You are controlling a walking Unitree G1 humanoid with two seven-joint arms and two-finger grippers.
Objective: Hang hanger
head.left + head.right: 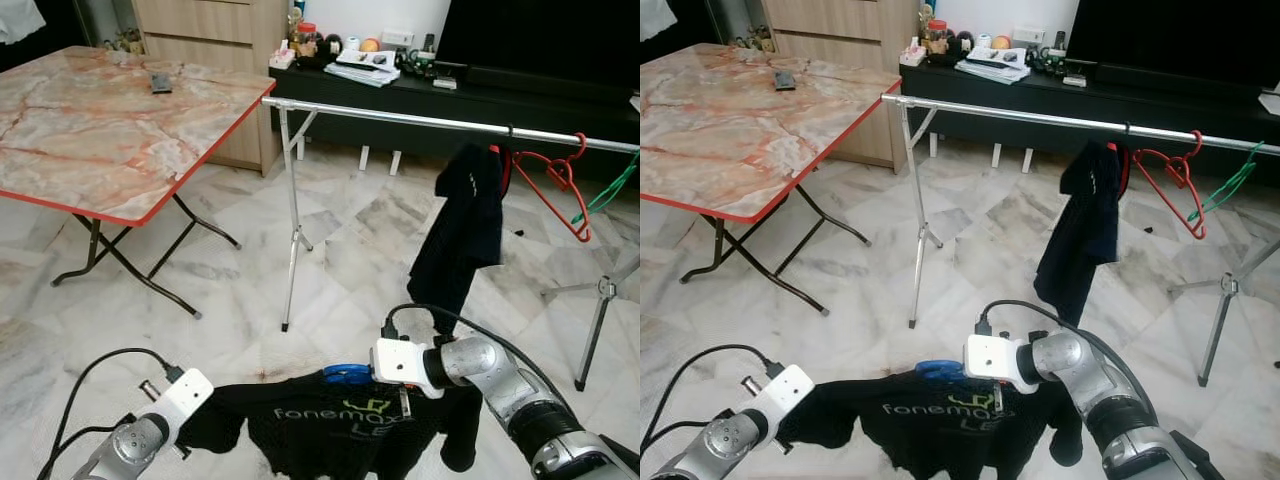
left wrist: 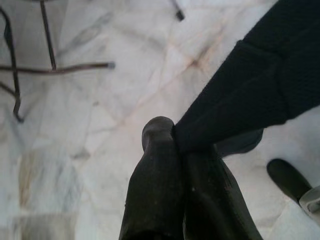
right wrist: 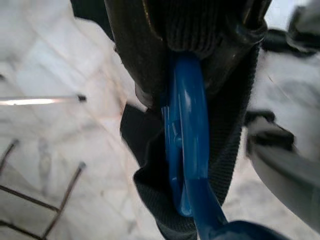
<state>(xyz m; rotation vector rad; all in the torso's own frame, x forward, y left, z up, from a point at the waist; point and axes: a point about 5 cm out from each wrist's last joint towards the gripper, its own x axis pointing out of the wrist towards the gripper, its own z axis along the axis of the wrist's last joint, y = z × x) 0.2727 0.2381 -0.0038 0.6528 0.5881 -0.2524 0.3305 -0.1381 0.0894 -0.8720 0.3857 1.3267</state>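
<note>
A black T-shirt [image 1: 340, 432] with pale lettering hangs low in front of me on a blue hanger [image 1: 347, 374], held up between both arms. My right gripper [image 3: 185, 75] is shut on the blue hanger's neck [image 3: 187, 150] together with the shirt's collar. My left gripper [image 2: 172, 142] is shut on the black fabric [image 2: 250, 85] at the shirt's shoulder on my left. Beyond the shirt a silver clothes rail [image 1: 420, 120] runs across the room. On it hang a dark garment [image 1: 465, 225], a red hanger [image 1: 555, 180] and a green hanger [image 1: 612, 188].
A folding table [image 1: 100, 130] with a marble top and red edge stands to the left. The rail's left leg [image 1: 293, 240] and right stand [image 1: 600, 300] rest on the marble floor. A black TV console [image 1: 450, 95] with small items lines the far wall.
</note>
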